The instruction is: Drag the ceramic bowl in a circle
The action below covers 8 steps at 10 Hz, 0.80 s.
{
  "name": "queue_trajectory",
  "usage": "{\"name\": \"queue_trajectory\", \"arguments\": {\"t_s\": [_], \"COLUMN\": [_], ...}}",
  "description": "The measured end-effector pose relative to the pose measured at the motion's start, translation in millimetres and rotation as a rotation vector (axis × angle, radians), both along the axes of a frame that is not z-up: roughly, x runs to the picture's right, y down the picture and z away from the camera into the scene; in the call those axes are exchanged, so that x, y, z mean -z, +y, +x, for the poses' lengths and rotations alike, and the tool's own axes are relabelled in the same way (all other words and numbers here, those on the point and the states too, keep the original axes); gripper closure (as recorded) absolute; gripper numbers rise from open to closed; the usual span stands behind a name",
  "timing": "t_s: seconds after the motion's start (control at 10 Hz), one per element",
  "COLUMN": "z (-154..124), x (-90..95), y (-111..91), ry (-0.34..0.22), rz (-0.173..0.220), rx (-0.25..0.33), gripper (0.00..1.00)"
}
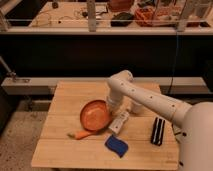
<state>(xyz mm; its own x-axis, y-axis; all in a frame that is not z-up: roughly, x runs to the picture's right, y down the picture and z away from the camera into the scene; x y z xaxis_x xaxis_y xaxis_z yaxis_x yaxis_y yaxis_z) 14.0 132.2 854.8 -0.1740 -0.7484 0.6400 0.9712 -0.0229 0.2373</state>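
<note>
Camera view: tool (113, 104) sits at rim of tipped ceramic bowl (95, 116).

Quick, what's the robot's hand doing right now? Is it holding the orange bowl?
Gripper: down at the right rim of the ceramic bowl on the wooden table; whether it grips the bowl cannot be told.

One each: bowl (94, 116), carrot (80, 134), sponge (116, 146), bottle (119, 122), end effector (113, 103) at bowl.

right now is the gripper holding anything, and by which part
The gripper sits at the rim of the ceramic bowl, on its right edge in the camera view. It probably grips that rim, but the hold itself cannot be told.
</note>
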Motion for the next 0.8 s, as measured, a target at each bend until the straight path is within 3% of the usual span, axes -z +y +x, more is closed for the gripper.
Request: {"name": "queue_trajectory", "arguments": {"t_s": [0.4,0.6,0.8], "z": [-84.7,-115.1,-122.0], "x": [-1.3,-20.3,-46.4], "y": [4.5,-8.6,-33.1], "ry": [-0.121,-0.154,-0.158], "rz": [-0.009,-0.018,-0.025], "rx": [0.092,0.09,0.057], "gripper": [1.0,1.0,1.0]}}
